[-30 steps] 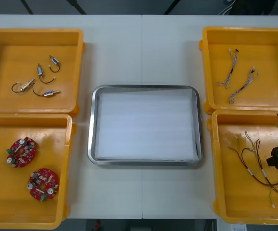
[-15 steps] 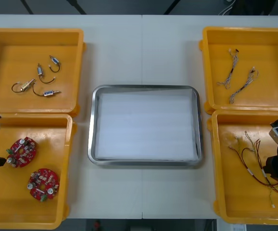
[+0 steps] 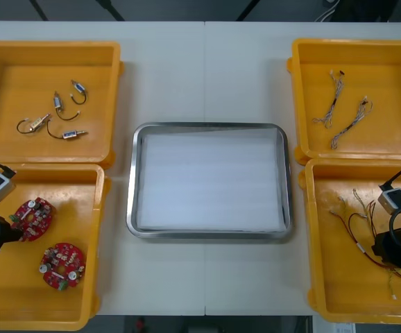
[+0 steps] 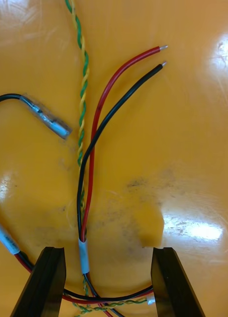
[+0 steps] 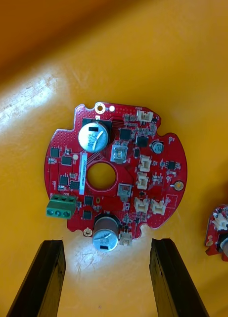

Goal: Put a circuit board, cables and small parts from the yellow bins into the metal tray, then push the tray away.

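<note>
Left hand (image 5: pixel 108 242), right hand (image 4: pixel 109 250), both open, empty

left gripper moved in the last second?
Yes. The left gripper has come in from the front view's left edge over the near left yellow bin, toward the upper circuit board, its fingers open.

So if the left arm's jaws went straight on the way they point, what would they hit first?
Most likely the red circuit board lying in the near left yellow bin: the left gripper hangs over it, jaws open either side of its edge. The gap is hard to judge.
</note>
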You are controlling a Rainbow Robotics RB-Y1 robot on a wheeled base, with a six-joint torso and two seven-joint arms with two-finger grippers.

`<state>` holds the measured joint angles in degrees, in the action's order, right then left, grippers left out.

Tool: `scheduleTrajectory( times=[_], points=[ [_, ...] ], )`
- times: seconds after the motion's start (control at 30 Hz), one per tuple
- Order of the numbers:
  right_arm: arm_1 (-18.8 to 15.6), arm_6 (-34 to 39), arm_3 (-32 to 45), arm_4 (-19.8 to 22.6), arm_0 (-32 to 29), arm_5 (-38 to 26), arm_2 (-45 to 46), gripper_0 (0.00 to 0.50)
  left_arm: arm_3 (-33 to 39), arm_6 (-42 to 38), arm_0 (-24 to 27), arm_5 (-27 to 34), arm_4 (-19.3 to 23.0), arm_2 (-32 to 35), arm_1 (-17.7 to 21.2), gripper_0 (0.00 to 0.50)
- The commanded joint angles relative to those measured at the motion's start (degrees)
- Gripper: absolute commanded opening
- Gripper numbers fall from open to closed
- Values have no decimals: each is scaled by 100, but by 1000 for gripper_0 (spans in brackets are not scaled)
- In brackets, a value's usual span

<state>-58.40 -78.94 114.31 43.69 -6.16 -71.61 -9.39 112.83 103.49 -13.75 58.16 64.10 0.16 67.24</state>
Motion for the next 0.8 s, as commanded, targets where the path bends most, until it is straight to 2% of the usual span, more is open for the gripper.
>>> scheduleTrajectory(
  times=[0.03, 0.2, 0.73, 0.8],
  points=[
    [92, -210, 135, -150, -113, -11, -107, 500, -59, 585, 215, -120, -82, -122, 228, 500],
    [92, -157, 135, -352, -122, -11, -248, 500, -121, 585, 215, -164, -99, -201, 219, 500],
    [250, -157, 135, -361, -218, -11, -265, 500, -270, 462, 215, -516, -73, -438, 228, 500],
    [250, -148, 135, -361, -218, -11, -265, 416, -270, 427, 223, -551, -91, -447, 228, 500]
  ],
)
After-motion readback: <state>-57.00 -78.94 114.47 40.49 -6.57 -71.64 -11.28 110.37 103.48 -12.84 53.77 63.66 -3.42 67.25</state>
